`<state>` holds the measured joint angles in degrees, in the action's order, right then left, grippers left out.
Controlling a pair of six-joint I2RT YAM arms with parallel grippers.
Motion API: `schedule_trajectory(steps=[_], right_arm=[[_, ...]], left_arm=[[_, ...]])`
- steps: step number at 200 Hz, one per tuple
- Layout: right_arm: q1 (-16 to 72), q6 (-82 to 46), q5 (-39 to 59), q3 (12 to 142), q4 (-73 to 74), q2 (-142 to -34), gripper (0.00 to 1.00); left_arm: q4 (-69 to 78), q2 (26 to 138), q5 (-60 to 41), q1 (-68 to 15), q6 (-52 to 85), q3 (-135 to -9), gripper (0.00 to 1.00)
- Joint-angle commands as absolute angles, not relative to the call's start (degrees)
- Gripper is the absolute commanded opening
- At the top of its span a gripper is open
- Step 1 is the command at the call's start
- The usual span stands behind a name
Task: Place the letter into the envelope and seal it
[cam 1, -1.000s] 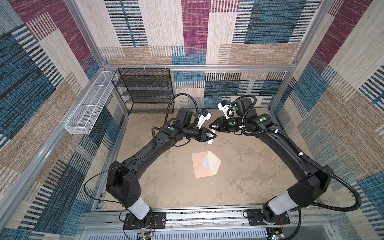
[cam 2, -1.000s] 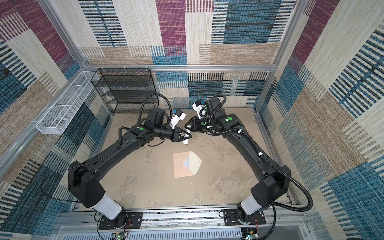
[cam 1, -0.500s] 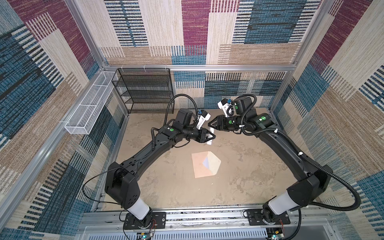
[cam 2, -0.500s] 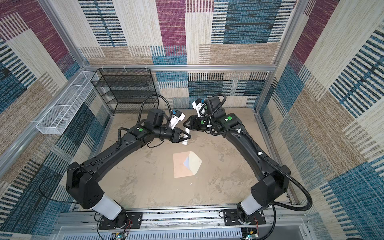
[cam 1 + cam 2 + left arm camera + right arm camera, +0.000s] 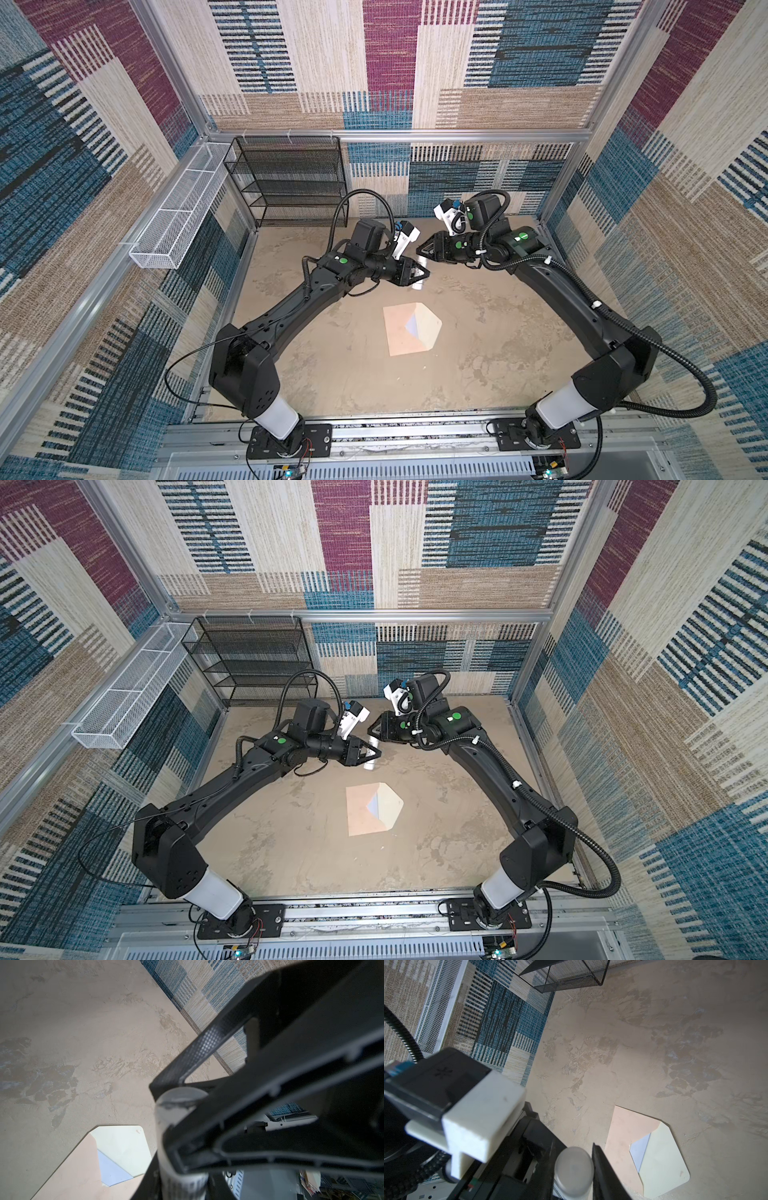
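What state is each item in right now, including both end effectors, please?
envelope: flat on the table, flap open, unsealed.
letter: inside the envelope, only a sliver showing at the mouth.
white tube: capped, held off the table.
left end effector: shut on the white tube.
right end effector: at the tube's capped end; grip unclear.

Envelope (image 5: 627,1126) lies open on tabletop (image 5: 654,1043), letter (image 5: 640,1149) peeking out; white tube (image 5: 573,1172) in foreground.
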<state>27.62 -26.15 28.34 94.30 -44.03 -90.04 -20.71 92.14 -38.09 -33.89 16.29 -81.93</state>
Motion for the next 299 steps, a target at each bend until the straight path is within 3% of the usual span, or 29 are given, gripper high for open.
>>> schedule_trajectory(steps=[1,41,77,222,253,299], right_arm=[[27.69,-26.89,29.08,94.6,-42.37,-90.09,0.29],[27.69,-27.16,28.21,97.2,-42.28,-90.76,0.15],[27.26,-26.39,25.36,101.82,-43.42,-91.87,0.08],[21.17,-23.2,24.19,110.53,-46.09,-95.38,0.03],[19.24,-18.79,14.88,99.64,-42.77,-92.1,0.03],[17.27,-17.16,3.47,68.58,-20.17,-84.36,0.01]], left_arm=[[-18.29,91.83,-38.08,-33.91,16.17,-81.86,0.02],[-18.87,92.02,-37.89,-33.92,15.53,-81.32,0.0],[-21.63,91.69,-34.95,-34.36,12.85,-79.37,0.0],[-26.17,90.3,-30.2,-35.5,9.49,-78.53,0.0],[-22.29,87.94,-30.64,-35.34,11.75,-78.64,0.0],[-15.87,84.28,-32.69,-35.31,15.04,-78.5,0.0]])
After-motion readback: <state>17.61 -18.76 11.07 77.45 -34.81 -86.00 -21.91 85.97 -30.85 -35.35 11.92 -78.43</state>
